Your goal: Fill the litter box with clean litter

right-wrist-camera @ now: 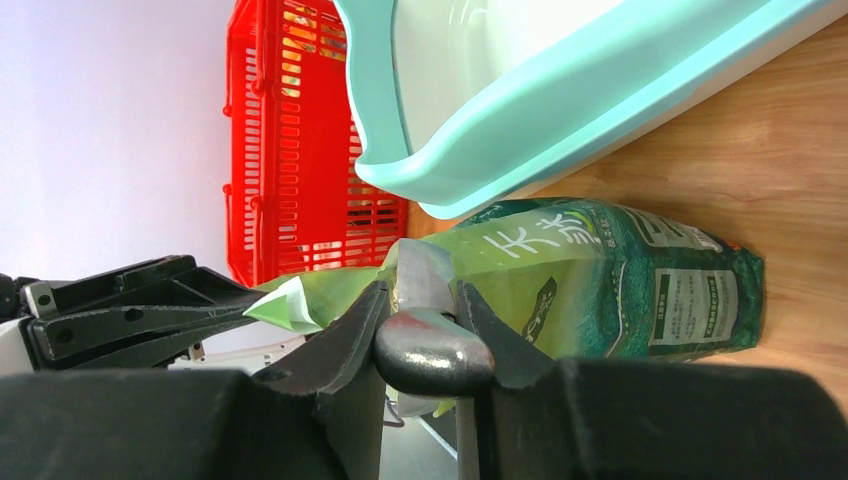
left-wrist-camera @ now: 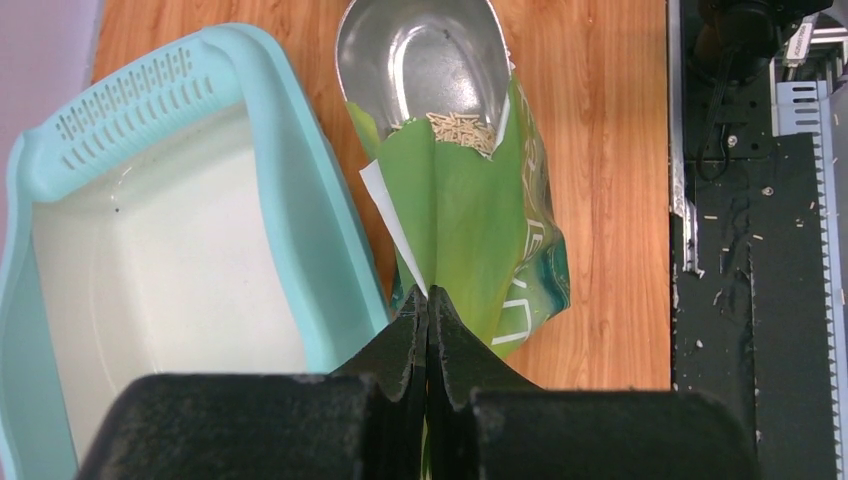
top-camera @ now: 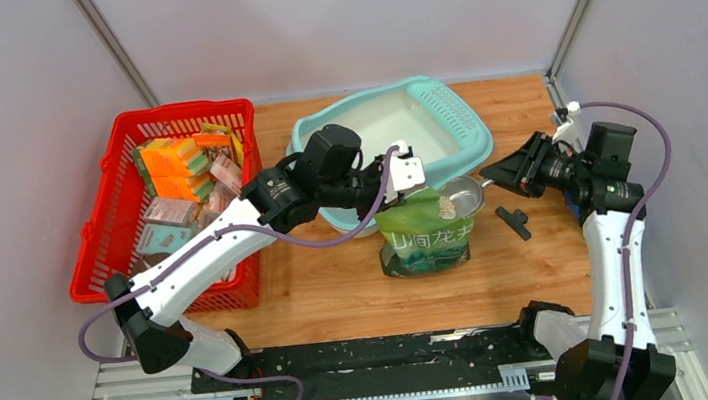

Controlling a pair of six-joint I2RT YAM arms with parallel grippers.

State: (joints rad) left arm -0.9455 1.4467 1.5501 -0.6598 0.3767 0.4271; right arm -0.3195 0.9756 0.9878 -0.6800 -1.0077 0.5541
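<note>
- left gripper (left-wrist-camera: pixel 428 300) clenched on the green bag (left-wrist-camera: pixel 470 230) lip; right gripper (right-wrist-camera: pixel 420 300) clamped on the scoop (left-wrist-camera: pixel 420 70) handle.
- clean litter (left-wrist-camera: pixel 462 130): small heap in the scoop at the bag mouth; litter box (left-wrist-camera: pixel 300 200) just behind, bare inside.
- lift level, clear the near rim, then tip.
- left arm (top-camera: pixel 234 239) crowds that rim; red basket (top-camera: pixel 109 208) well clear.

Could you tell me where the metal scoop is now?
Top view, right of centre: the scoop is at the mouth of the green bag, beside the litter box, held by the right pincer.
</note>
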